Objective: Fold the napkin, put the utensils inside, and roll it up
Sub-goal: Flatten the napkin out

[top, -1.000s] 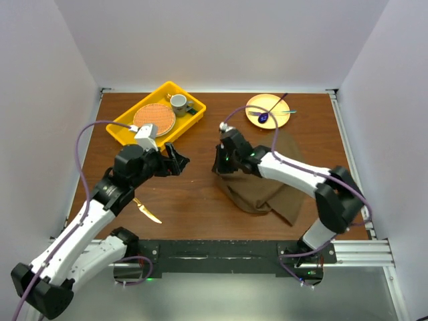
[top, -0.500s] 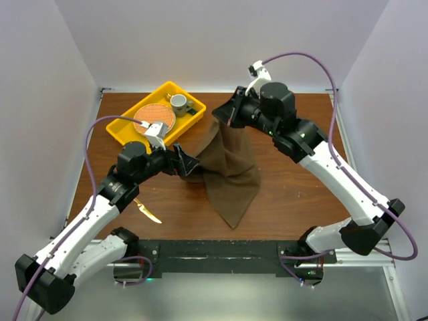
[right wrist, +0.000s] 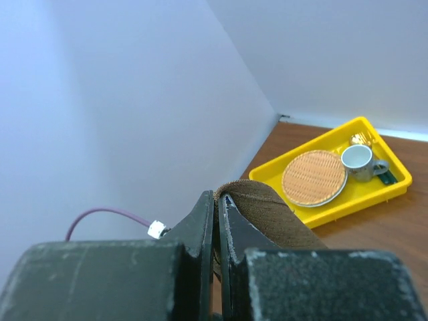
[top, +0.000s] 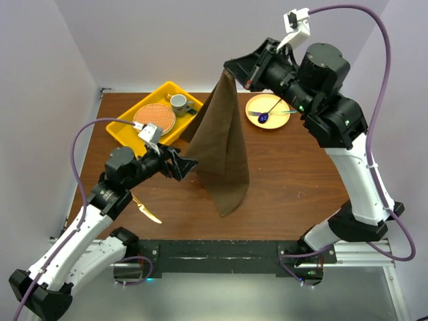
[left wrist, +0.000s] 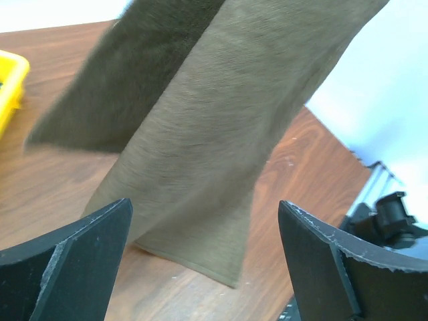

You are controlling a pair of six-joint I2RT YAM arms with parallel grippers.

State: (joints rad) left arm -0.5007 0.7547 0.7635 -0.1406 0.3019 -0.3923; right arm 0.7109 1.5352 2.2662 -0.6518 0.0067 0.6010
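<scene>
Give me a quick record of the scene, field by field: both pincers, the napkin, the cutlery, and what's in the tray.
Napkin: hanging in loose folds, pinched at its top
Right pincer: shut on the napkin, raised high over the table
Left pincer: open, facing the napkin's lower part, not gripping it
Gold utensil: lying on the table beside the left arm
Yellow tray: holds woven mat and cup
Plate: holds dark blue spoon

At centre the napkin (top: 224, 147); behind-left the tray (top: 124, 124), behind-right the plate (top: 251, 105), front-left the knife (top: 148, 211).
</scene>
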